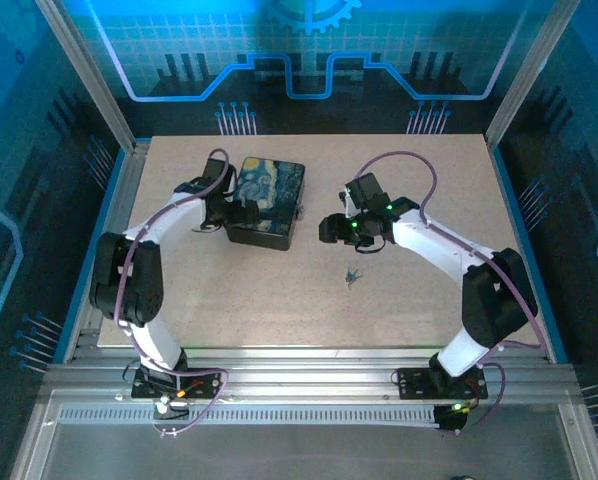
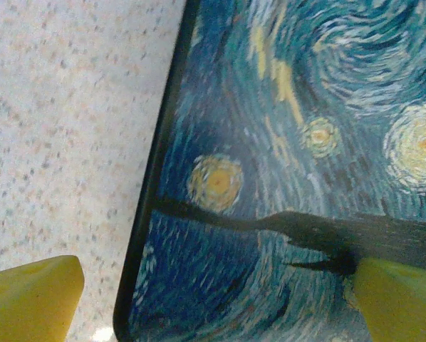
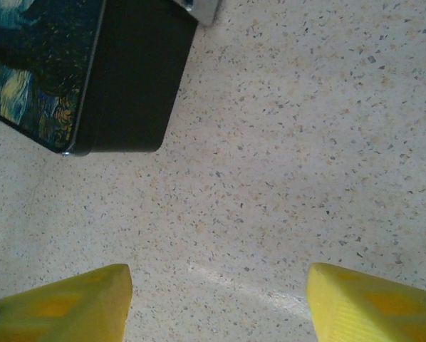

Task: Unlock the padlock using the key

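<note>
Right gripper [image 3: 218, 271] hangs spread wide over the table [image 1: 429, 160]; left gripper [image 2: 213, 267], also spread, straddles the box's [image 1: 269, 190] left edge. Nearer than the right gripper lies the key [image 1: 351, 276]: best to descend centred and pinch across its width. The padlock [image 1: 301, 212] sits against the box's right side. The key is too small to read its long axis or heading.

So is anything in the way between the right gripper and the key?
Nothing visible. The right gripper hangs open above bare table, and the key lies apart on it, nearer the arm bases, with only that surface between. The painted box sits farther left.
</note>
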`<state>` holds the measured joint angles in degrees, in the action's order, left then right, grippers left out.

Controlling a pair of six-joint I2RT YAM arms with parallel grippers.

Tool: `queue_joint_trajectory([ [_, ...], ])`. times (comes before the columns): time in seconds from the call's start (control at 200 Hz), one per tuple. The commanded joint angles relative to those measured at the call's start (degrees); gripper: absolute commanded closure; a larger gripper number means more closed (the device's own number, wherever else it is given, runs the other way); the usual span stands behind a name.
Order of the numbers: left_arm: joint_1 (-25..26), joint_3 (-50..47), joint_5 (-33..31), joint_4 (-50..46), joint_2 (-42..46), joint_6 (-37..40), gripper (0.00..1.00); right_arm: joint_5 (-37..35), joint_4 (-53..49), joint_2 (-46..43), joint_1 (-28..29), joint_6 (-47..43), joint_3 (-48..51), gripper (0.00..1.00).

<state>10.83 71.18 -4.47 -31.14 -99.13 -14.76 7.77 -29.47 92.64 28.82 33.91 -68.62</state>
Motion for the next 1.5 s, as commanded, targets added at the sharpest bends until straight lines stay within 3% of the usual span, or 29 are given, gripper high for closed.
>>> queue_joint_trajectory([
  [0.0,0.33,-3.36,-1.12,-6.35,2.62,-1.20,0.01,0.29,-0.17,1.58,0.64,0.07,-1.78,0.33],
  [0.25,-0.08,3.79,2.83,-8.62,7.47,-2.62,0.01,1.19,1.05,8.90,5.84,0.37,-9.99,0.37],
  [0.52,-1.36,7.89,1.09,-4.30,1.22,-4.93,0.01,0.70,4.00,21.49,8.45,3.33,-20.16,0.44],
  [0.855,-4.06,11.01,1.43,-0.45,-5.61,-4.28,0.02,2.25,4.61,28.57,9.22,4.09,-25.33,0.54],
  [1.161,-4.11,10.22,10.78,3.02,-8.96,0.22,0.06,4.86,6.28,28.30,11.45,3.36,-23.14,0.69],
  [1.496,-2.12,9.51,20.07,4.59,-9.15,3.12,0.09,3.22,7.12,22.14,19.68,3.87,-16.73,0.69],
])
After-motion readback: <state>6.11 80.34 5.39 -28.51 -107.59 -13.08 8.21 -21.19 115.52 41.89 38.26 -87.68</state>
